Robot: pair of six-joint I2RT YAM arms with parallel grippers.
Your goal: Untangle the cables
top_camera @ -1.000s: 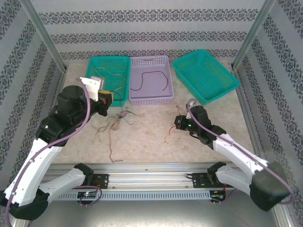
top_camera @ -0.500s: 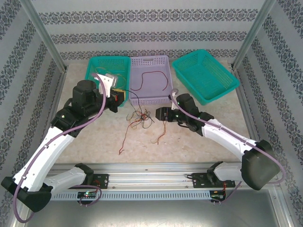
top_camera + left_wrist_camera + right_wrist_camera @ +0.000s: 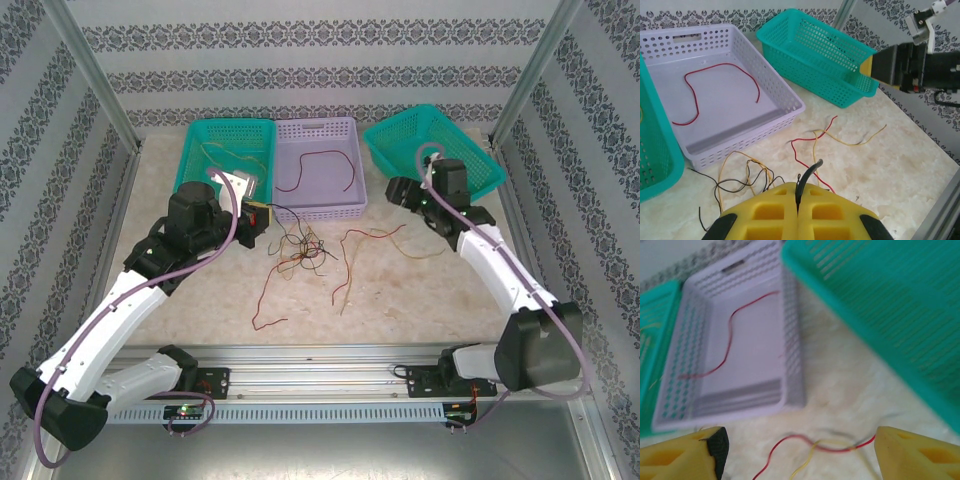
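Observation:
The cables lie as a loose tangle of black, yellow and red wires (image 3: pixel 300 250) on the table in front of the purple basket (image 3: pixel 352 205). A red and a yellow strand (image 3: pixel 372 234) trail off to the right. My left gripper (image 3: pixel 257 217) is shut on a black cable (image 3: pixel 811 170), whose end sticks up from between the yellow fingers (image 3: pixel 827 210). My right gripper (image 3: pixel 393 190) hovers open beside the right teal basket (image 3: pixel 480 185). Nothing sits between its pads (image 3: pixel 715 442), and the red and yellow strands (image 3: pixel 827 446) lie on the table beneath it.
One red cable (image 3: pixel 322 163) lies inside the purple basket, and a yellow one (image 3: pixel 222 155) inside the left teal basket (image 3: pixel 195 135). Metal frame posts and patterned walls close in the sides. The aluminium rail (image 3: pixel 320 355) runs along the near edge.
My right gripper has opened, let go of the strands and swung back right toward the teal basket. The left gripper dragged the tangle rightward, then settled, still shut on the black cable.

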